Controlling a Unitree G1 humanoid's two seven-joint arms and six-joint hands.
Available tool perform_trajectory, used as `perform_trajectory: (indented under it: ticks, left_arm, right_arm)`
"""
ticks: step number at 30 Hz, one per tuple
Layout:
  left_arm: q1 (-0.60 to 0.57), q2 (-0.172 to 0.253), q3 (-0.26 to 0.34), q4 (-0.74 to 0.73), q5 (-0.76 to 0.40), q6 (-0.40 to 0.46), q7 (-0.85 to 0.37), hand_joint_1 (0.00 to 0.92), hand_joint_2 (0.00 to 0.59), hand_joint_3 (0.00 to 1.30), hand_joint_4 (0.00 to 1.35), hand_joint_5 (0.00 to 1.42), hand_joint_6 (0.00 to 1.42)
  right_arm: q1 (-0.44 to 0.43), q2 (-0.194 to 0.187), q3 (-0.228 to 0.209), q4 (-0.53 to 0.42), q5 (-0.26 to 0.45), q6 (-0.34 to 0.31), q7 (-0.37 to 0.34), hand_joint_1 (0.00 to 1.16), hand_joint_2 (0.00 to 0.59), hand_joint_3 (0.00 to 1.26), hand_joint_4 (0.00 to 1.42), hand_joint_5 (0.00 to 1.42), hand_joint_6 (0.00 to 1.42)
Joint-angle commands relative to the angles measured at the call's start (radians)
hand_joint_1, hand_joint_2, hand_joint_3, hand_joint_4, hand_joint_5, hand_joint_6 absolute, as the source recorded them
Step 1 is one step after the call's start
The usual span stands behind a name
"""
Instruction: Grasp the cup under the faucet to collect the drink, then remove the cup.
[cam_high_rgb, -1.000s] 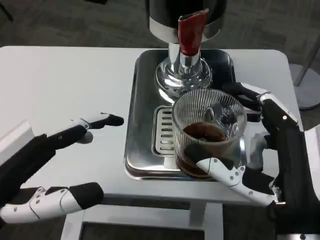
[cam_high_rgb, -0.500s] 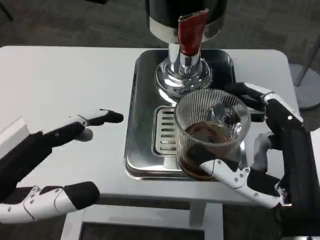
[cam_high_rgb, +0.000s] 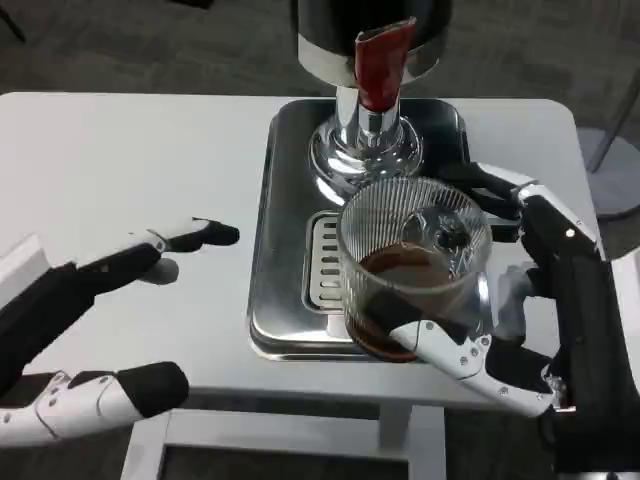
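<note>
A ribbed clear glass cup (cam_high_rgb: 412, 262) with dark brown drink in its lower part is gripped by my right hand (cam_high_rgb: 520, 290), fingers wrapped around its front and back. The cup is over the front of the steel drip tray (cam_high_rgb: 285, 250), just ahead of the dispenser's chrome base (cam_high_rgb: 365, 150) and red faucet lever (cam_high_rgb: 380, 62). My left hand (cam_high_rgb: 110, 320) hovers over the white table to the left of the tray, fingers apart and holding nothing.
The dark dispenser body (cam_high_rgb: 370, 30) rises at the top centre. A slotted grate (cam_high_rgb: 325, 262) lies in the tray beside the cup. The white table (cam_high_rgb: 130, 170) stretches left; its front edge runs just below the tray.
The cup and my right hand shifted slightly left and toward me compared with half a second ago. My left hand drifted a little left.
</note>
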Motion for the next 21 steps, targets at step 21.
perform_trajectory:
  ticks: [21]
  left_arm:
    - [0.156,-0.035,0.141,-0.087,-0.061,-0.032,-0.027,0.0,0.052,0.2,0.11,0.14,0.26]
  right_arm:
    - [-0.03,0.032,0.073,-0.035,-0.024,0.025,0.025,0.91,0.216,1.08,1.27,1.42,1.42]
